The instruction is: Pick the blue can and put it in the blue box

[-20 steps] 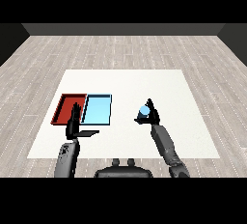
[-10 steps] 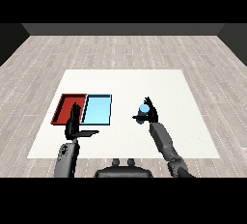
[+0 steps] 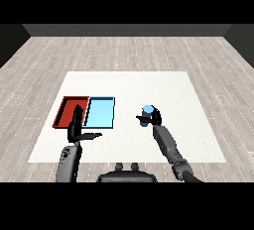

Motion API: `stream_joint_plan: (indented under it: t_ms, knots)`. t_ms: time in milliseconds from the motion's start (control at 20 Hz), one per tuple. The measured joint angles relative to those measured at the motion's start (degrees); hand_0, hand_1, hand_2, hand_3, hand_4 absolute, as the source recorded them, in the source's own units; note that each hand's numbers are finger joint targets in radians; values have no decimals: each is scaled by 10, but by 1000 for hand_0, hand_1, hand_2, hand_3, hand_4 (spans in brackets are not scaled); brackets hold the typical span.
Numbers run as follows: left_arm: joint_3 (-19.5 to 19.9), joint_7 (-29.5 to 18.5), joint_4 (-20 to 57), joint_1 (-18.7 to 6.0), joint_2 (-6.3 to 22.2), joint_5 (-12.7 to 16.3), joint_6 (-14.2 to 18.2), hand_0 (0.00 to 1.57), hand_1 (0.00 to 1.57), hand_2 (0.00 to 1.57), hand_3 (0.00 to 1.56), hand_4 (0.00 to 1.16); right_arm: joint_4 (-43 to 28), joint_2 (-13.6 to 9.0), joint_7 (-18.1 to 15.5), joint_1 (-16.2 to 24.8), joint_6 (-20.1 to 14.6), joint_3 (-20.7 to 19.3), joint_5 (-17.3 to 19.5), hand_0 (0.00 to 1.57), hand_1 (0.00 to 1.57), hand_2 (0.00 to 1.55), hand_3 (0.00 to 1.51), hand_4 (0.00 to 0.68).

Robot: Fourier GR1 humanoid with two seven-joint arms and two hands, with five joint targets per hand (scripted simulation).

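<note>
The right hand (image 3: 153, 117) is curled round the blue can (image 3: 147, 113), its fingers wrapped about the can's lower part and its thumb reaching across to the left side. The can stands upright in that grasp, its pale blue top showing above the black fingers. It is held over the bare white table (image 3: 163, 87), to the right of the 2 trays and well apart from them, with open table surface between the can and the nearest tray edge. The right forearm runs down and to the right from the hand toward the lower edge of the view.

The left hand (image 3: 76, 127) is spread, its fingers straight and pointing up and away, its thumb stuck out sideways to the right. It holds nothing. It is seen against the near edge of the red tray (image 3: 64, 112), close to where that tray meets the light blue tray (image 3: 100, 112). The 2 trays lie side by side, touching, the red 1 on the left.
</note>
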Motion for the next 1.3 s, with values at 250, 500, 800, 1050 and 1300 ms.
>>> stream_joint_plan:
  t_ms: [250, 500, 800, 1050, 1300]
  knots:
    - [0, -1, -1, 0, 3, -3, -2, 0, 0, 0, 0, 0, -64, 1, 15, 22, -17, 27, 12, 1467, 1467, 1474, 1360, 470]
    - [-10, 6, -4, 3, -3, -5, -4, 0, 0, 0, 0, 0, -124, -2, 14, 37, -46, 58, 40, 1456, 1456, 1476, 1369, 509]
    - [-39, 16, -2, -6, -8, -16, 2, 0, 0, 0, 0, 0, -177, 1, 39, 27, -63, 81, 47, 1466, 1466, 1482, 1381, 525]
    - [-63, 16, 12, -13, -18, -16, 5, 0, 0, 0, 0, 0, -208, 3, 49, 19, -58, 93, 50, 1448, 1448, 1471, 1355, 534]
    - [-74, 25, 21, -29, -22, -16, 13, 0, 0, 0, 0, 0, -283, -11, 70, 69, -32, 92, 62, 1448, 1448, 1471, 1355, 534]
